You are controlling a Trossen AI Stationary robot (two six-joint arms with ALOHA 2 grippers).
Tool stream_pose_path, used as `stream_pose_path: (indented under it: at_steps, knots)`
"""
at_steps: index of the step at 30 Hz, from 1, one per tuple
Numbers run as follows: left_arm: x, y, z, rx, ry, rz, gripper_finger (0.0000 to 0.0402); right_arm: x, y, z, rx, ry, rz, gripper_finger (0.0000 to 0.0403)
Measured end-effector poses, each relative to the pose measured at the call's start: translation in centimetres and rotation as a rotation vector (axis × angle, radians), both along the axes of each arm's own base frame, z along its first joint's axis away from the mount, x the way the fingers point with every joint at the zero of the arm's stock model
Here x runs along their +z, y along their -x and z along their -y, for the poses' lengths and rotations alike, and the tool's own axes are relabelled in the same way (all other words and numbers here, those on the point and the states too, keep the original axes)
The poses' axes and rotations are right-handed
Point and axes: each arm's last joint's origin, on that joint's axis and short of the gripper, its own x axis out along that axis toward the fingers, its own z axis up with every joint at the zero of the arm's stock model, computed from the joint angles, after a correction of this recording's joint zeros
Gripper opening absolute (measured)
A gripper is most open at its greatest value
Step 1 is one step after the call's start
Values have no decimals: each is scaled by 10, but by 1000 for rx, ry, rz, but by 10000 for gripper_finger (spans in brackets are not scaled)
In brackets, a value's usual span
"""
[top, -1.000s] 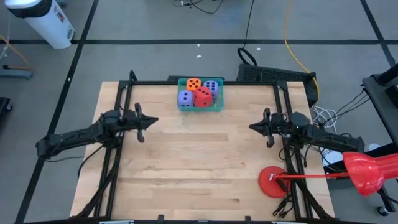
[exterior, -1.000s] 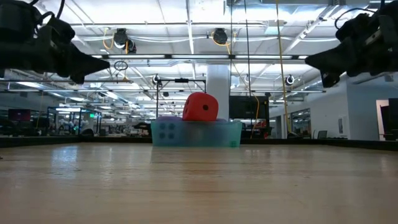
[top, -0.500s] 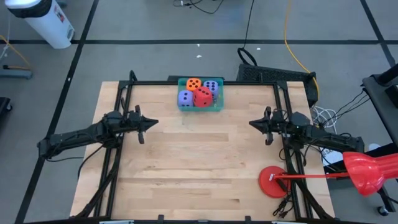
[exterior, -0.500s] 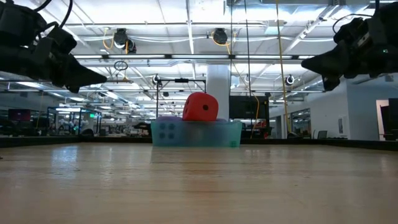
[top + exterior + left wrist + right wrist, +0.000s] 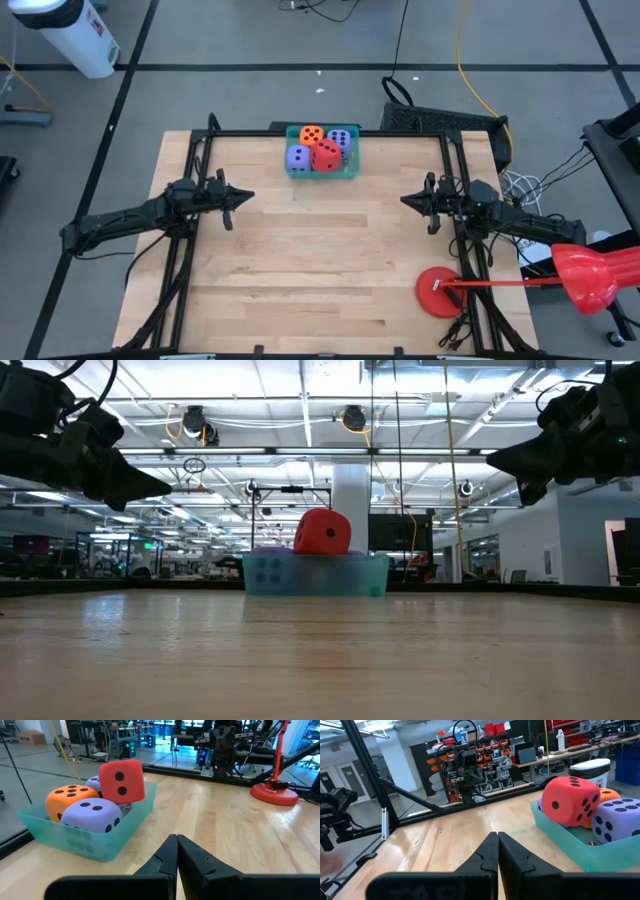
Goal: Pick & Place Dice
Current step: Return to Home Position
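A teal bin [image 5: 322, 166] stands at the middle of the table's far edge and holds the dice. The red die [image 5: 121, 780] sits tilted on top of the others. An orange die [image 5: 70, 800] and a purple die [image 5: 92, 815] lie beneath it, and a second purple die [image 5: 340, 139] is at the bin's far right. My left gripper [image 5: 250, 195] hovers shut at the table's left, pointing toward the middle. My right gripper [image 5: 405, 200] hovers shut at the table's right, facing it. Both are above the wood, well short of the bin, and hold nothing.
A red round base [image 5: 440, 292] with a red rod and a red cone [image 5: 585, 275] stands at the table's near right corner. Black frame rails [image 5: 195, 170] run along the left, right and far edges. Bare wood [image 5: 320, 260] lies between the arms.
My left gripper has tipped its fingertips a little downward while staying in place. The dice and the bin have not moved.
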Motion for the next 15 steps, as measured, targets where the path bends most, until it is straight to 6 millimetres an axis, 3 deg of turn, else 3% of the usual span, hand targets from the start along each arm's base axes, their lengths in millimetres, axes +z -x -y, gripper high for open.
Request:
stream_pose_path:
  at_steps: [9, 15]
  knots:
    - [0, 0, 0, 0, -1, 1, 3, 0, 0, 0, 0, 1, 1, 0]
    - [0, 0, 0, 0, -3, 1, 21, 0, 0, 0, -1, 1, 3, 0]
